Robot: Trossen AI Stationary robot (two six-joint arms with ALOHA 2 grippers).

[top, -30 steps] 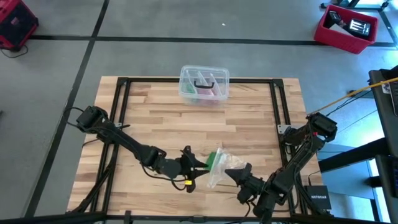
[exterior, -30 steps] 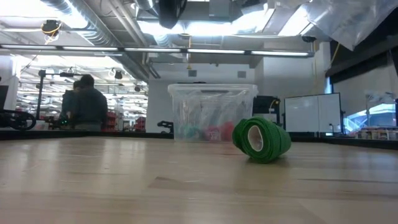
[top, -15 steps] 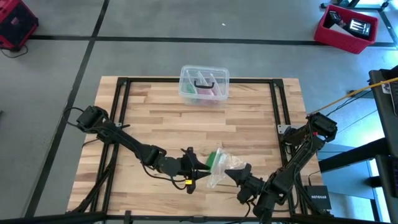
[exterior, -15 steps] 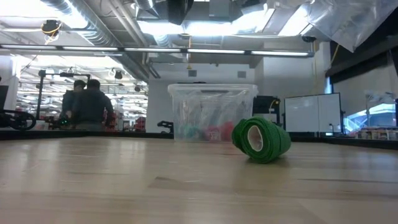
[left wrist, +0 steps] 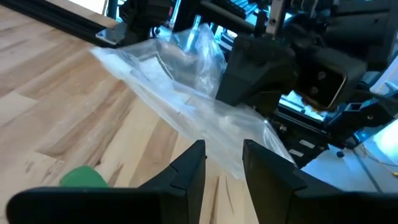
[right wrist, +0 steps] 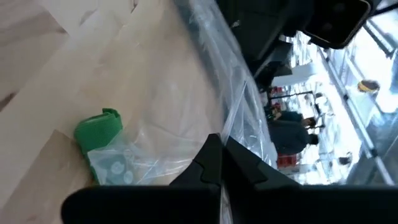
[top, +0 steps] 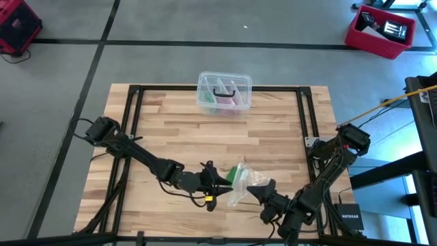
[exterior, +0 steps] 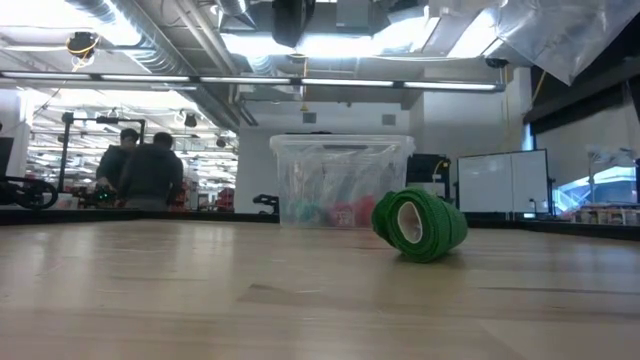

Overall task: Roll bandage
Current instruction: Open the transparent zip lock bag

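Bright overhead ceiling lights [exterior: 300,45]; wrist views blurred.

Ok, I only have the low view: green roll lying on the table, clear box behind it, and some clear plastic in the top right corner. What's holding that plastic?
Observer: The right gripper is shut on it. It's a clear plastic bag, held up by one end near the table's front edge.
Operator: And the left gripper?
Observer: The left gripper is open and empty, pointing at the bag from the other side of the bandage.
Operator: Is the roll clear of the bag?
Observer: Yes. In the right wrist view the bag's lower end only hangs in front of it.
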